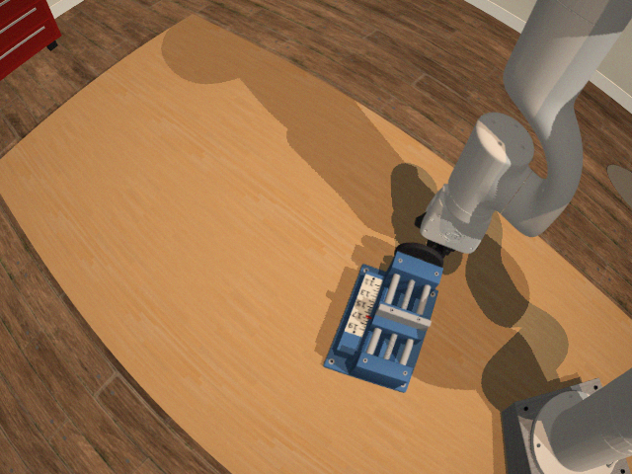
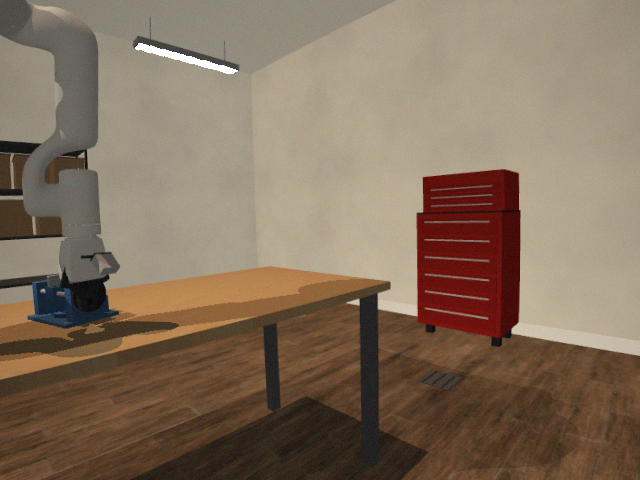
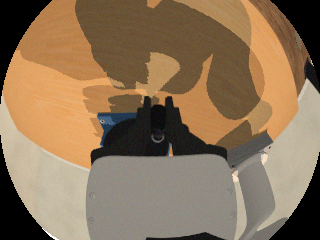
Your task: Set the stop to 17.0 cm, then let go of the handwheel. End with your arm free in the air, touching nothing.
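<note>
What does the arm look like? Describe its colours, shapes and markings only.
The arm is matte light grey, built of thick rounded tubes with capped cylindrical joints. Small screw heads mark the boxy grey wrist housing. The gripper is black with slim jaws. No cables show. The base is a dark grey bolted plate.

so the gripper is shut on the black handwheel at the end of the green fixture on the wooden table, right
Not quite: the fixture is blue, not green, as the top view shows. The rest holds: the gripper is shut on the black handwheel at its end, on the wooden table.
</note>
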`<state>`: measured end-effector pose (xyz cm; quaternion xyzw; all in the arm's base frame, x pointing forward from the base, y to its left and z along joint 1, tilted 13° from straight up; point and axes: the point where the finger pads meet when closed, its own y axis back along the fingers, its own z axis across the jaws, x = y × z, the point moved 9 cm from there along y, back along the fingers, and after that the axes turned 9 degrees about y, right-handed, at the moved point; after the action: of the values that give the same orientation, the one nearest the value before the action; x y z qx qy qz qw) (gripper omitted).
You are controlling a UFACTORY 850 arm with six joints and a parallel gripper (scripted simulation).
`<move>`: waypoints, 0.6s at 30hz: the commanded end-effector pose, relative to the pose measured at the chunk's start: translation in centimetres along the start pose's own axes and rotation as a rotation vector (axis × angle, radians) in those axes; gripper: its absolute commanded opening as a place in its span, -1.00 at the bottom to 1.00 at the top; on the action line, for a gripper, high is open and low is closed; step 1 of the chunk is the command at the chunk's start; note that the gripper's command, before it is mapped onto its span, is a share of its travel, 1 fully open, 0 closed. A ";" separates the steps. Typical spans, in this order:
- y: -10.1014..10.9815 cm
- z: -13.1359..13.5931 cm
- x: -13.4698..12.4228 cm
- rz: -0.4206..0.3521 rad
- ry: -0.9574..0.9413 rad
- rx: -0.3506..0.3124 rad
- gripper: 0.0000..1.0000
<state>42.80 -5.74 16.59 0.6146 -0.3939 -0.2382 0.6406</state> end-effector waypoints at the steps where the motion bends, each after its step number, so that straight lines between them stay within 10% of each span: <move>1: 0.2 0.0 0.0 0.000 0.000 -0.002 -0.88; 18: 0.9 0.1 0.0 0.000 0.000 -0.002 -0.88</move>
<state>42.56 -5.68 17.36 0.6146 -0.3941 -0.2379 0.6406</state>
